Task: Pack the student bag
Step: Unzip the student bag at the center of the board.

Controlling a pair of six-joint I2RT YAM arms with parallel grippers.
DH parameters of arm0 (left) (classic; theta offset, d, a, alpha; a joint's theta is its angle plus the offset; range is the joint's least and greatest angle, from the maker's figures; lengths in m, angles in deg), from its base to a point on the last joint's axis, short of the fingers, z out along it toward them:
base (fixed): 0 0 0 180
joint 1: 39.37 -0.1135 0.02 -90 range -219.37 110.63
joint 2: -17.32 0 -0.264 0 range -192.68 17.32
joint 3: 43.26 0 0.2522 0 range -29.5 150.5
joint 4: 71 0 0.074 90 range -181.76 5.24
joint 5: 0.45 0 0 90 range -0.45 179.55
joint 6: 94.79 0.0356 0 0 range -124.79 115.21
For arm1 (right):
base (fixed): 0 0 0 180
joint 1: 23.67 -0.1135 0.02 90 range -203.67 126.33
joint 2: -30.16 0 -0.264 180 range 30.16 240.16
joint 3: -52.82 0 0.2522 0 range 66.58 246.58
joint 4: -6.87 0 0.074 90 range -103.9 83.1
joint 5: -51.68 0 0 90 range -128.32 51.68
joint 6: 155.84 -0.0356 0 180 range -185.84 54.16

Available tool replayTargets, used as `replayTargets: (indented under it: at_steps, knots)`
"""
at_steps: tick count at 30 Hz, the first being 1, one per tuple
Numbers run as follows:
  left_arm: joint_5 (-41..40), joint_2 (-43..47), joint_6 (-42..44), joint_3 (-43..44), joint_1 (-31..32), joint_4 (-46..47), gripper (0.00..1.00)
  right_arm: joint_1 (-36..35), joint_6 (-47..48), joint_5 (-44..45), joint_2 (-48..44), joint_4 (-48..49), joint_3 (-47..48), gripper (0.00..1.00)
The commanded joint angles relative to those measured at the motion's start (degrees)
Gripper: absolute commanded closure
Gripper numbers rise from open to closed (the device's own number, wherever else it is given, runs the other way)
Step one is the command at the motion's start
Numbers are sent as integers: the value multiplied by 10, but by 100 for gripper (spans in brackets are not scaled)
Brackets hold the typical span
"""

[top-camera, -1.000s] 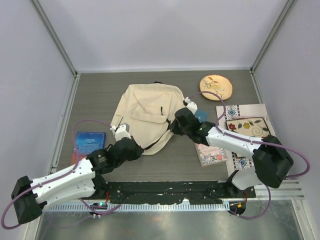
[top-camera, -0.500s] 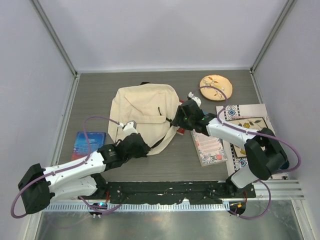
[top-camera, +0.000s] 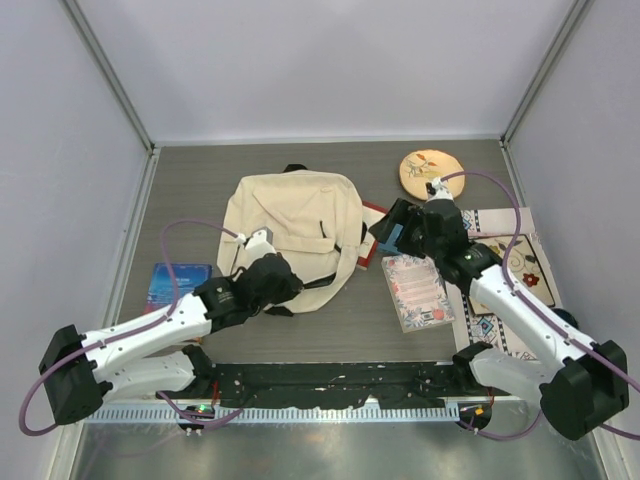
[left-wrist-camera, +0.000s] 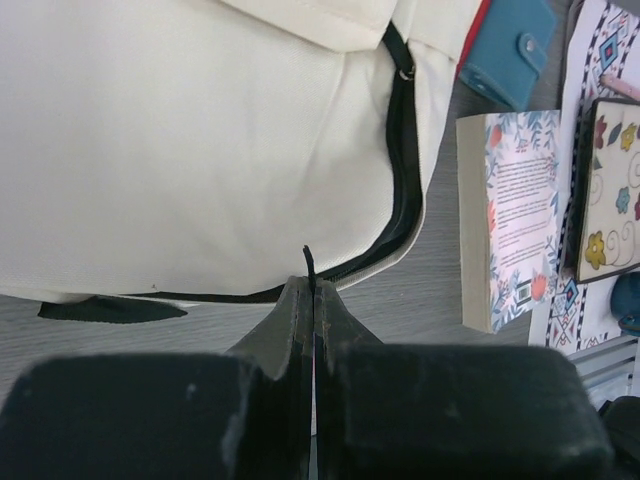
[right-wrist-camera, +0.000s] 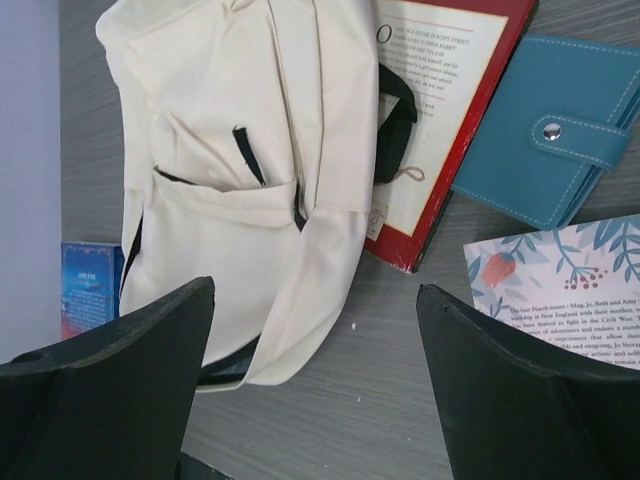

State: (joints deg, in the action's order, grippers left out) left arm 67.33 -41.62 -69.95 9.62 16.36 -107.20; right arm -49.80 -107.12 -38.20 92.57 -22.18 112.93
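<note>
The student bag point(top-camera: 295, 225), cream fabric with black straps, lies flat mid-table. My left gripper point(top-camera: 283, 287) sits at the bag's near edge. In the left wrist view this gripper point(left-wrist-camera: 308, 285) is shut, and a thin black tab from the bag's zipper line point(left-wrist-camera: 400, 200) pokes out between its tips. My right gripper point(top-camera: 385, 228) hovers off the bag's right side. Its jaws stand wide open and empty point(right-wrist-camera: 315, 290) over the bag's corner and bare table. A red book point(right-wrist-camera: 440, 100) lies partly under the bag's right edge. A blue wallet point(right-wrist-camera: 555, 140) lies beside the red book.
A floral paperback point(top-camera: 415, 290) lies right of the bag. A patterned mat point(top-camera: 490, 222) with a cream flowered board point(top-camera: 520, 255) is at the far right. A round tan disc point(top-camera: 430, 172) sits at the back. A blue book point(top-camera: 180, 283) lies at the left.
My right gripper opened and drew back to the right, off the bag. The red book now shows at the bag's right edge. The left gripper stayed shut at the near edge.
</note>
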Motion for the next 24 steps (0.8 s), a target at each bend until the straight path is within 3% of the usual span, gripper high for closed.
replayTargets:
  at_steps: [1,7,11,16,19,24]
  knots:
    - [-16,0,16,38,0,-13,100,3,9,-42,-33,-38,-23,13]
    - [-6,17,34,40,0,-11,100,3,-49,-119,-69,-33,-67,12]
    - [21,14,49,40,0,-3,100,3,-149,-165,-98,25,-111,12]
    - [42,15,55,19,0,11,100,-50,-238,-150,-96,70,-147,12]
    - [53,23,53,11,0,21,100,-111,-281,-122,-56,117,-158,12]
    - [64,21,62,13,0,21,100,-166,-397,-102,31,312,-212,12]
